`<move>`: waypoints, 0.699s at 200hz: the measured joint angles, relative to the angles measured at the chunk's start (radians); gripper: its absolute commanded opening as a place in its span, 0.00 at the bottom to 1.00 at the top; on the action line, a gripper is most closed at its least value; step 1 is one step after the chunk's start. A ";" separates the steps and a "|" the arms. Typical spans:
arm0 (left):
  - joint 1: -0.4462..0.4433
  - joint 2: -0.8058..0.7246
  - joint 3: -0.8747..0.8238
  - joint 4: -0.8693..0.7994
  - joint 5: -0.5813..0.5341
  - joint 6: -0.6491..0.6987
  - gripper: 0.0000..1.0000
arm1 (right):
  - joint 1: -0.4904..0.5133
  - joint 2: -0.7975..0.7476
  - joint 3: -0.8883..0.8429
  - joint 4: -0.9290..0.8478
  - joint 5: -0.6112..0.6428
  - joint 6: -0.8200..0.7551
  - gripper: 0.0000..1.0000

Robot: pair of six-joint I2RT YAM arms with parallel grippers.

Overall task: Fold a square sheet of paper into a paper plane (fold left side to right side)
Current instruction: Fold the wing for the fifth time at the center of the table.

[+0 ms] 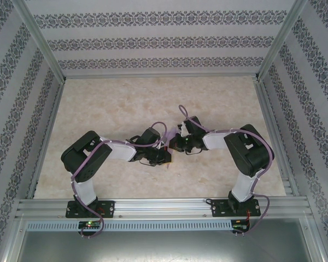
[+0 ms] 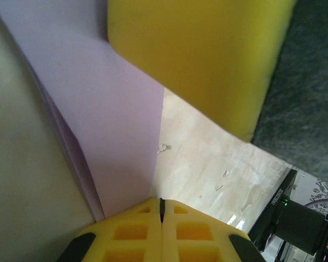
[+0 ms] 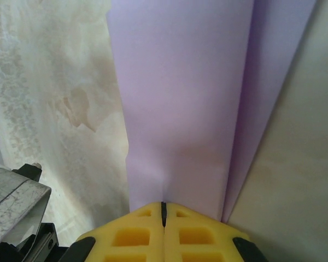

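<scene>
The paper plane (image 3: 180, 109) is lilac paper folded into several layers, with stacked edges showing along one side. It runs straight out from my right gripper (image 3: 164, 210), whose yellow jaws are shut on its near end, where the paper dimples. In the left wrist view the paper plane (image 2: 109, 125) reaches my left gripper (image 2: 161, 210), shut with the paper's edge at the seam of its jaws. A yellow finger of the right gripper (image 2: 208, 60) sits on the far end. From above, the left gripper (image 1: 165, 155) and right gripper (image 1: 176, 145) meet tip to tip mid-table, hiding most of the paper.
The marble-patterned table (image 1: 153, 103) is fenced by aluminium rails (image 1: 158, 207) at the front and sides, with patterned walls behind. Both arms bend inward with purple cables (image 1: 181, 112) looping above the wrists. A dark part of the right arm (image 2: 295, 224) stands close to the left gripper.
</scene>
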 measured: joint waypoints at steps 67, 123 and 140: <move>0.000 -0.004 0.000 0.000 -0.019 0.000 0.02 | -0.018 0.041 0.063 -0.062 -0.030 -0.060 0.04; 0.000 -0.005 0.000 0.000 -0.023 0.000 0.02 | -0.063 0.070 0.116 -0.086 -0.018 -0.090 0.05; 0.000 -0.005 0.000 0.000 -0.023 0.000 0.01 | -0.080 0.084 0.138 -0.093 -0.011 -0.100 0.05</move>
